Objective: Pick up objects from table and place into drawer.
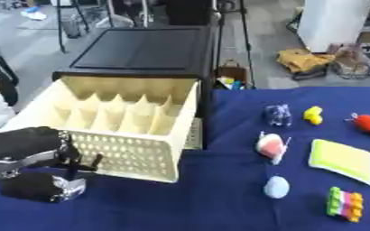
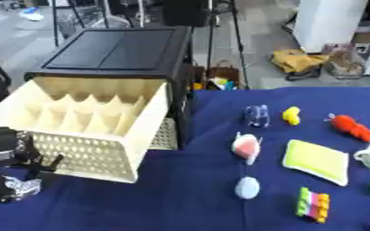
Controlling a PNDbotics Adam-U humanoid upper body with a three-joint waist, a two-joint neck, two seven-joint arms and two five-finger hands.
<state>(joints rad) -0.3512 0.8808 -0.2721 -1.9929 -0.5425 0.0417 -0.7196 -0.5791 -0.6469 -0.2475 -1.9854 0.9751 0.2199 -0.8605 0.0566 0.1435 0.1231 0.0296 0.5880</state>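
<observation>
Cream perforated plastic drawer (image 1: 117, 135) with scalloped dividers, pulled out of a black cabinet (image 1: 145, 50) onto the blue-cloth worktop (image 1: 212, 198); right of drawer: pale-blue egg shape (image 1: 276, 187), yellow flat sponge (image 1: 342, 160), ridged multicolour block (image 1: 344, 204); left robot hand (image 1: 42, 173) beside drawer front, fingers spread, empty.

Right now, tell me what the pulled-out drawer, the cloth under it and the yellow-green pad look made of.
Drawer: likely cream plastic, matte; its front is a moulded perforated grid and thin dividers stand inside.
Cloth: dark blue fabric, dull, no shine, covering the table.
Yellow-green pad: probably sponge or foam, with a soft matte top on a pale edge; the look leaves it open.
</observation>
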